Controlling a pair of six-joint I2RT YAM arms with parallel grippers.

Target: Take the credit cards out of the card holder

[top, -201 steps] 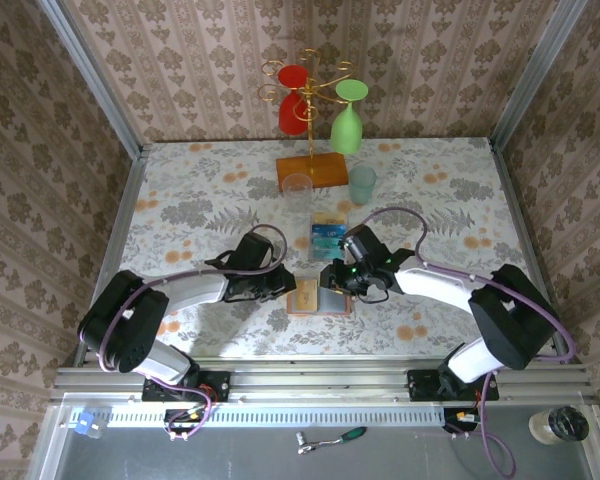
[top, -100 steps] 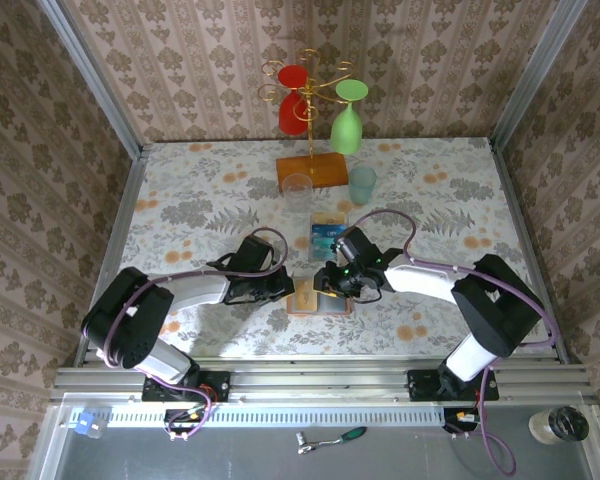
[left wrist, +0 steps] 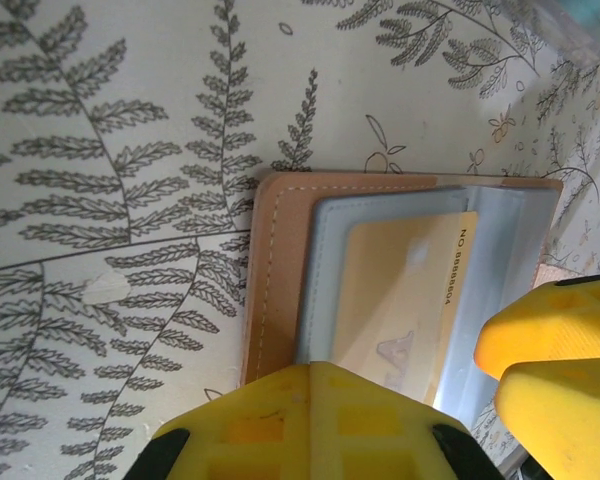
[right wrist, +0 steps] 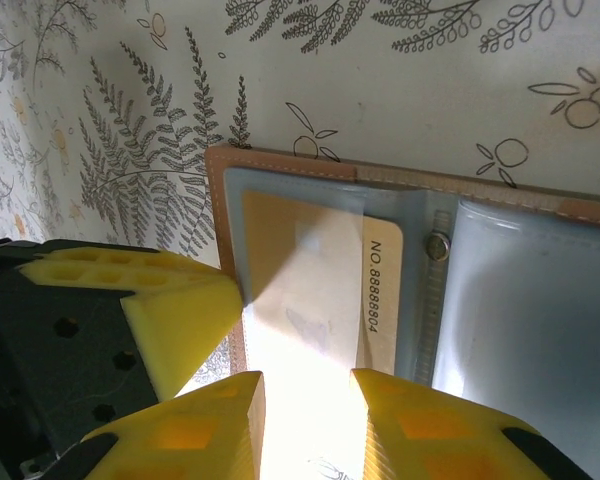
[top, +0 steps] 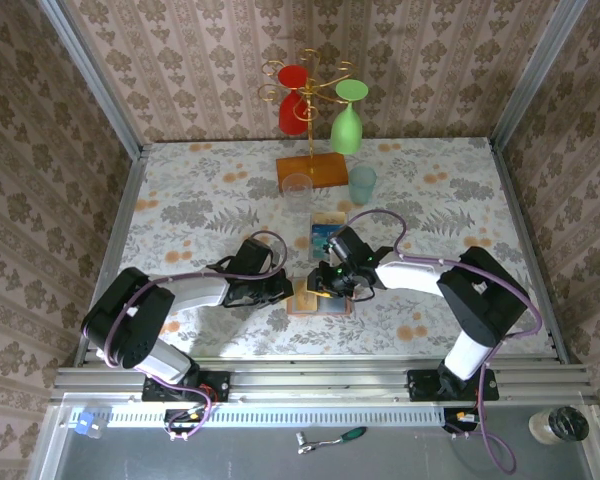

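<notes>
The card holder [top: 325, 307] lies open on the table; its salmon-brown cover [left wrist: 278, 270] frames blue-grey pockets [right wrist: 525, 300]. A tan-orange credit card [left wrist: 400, 290] sits in the left pocket, its number strip [right wrist: 382, 285] sticking out towards the spine. My left gripper [left wrist: 313, 365] is shut, its tip resting at the pocket's outer edge, nothing between the fingers. My right gripper [right wrist: 307, 385] is open, jaws a little apart over the same card. Both grippers meet over the holder, the left gripper [top: 290, 290] facing the right gripper [top: 323, 283]. Blue and teal credit cards [top: 328, 236] lie just behind.
A tall clear glass [top: 298, 195] and a teal cup [top: 362, 183] stand behind the loose cards. Further back is an orange rack base [top: 313, 170] with a red glass [top: 294, 100] and a green glass [top: 347, 125] hanging from gold hooks. Patterned walls close three sides.
My left gripper has closed its last bit of gap at the holder's edge. The right gripper has slid left, further over the holder and closer to the left gripper.
</notes>
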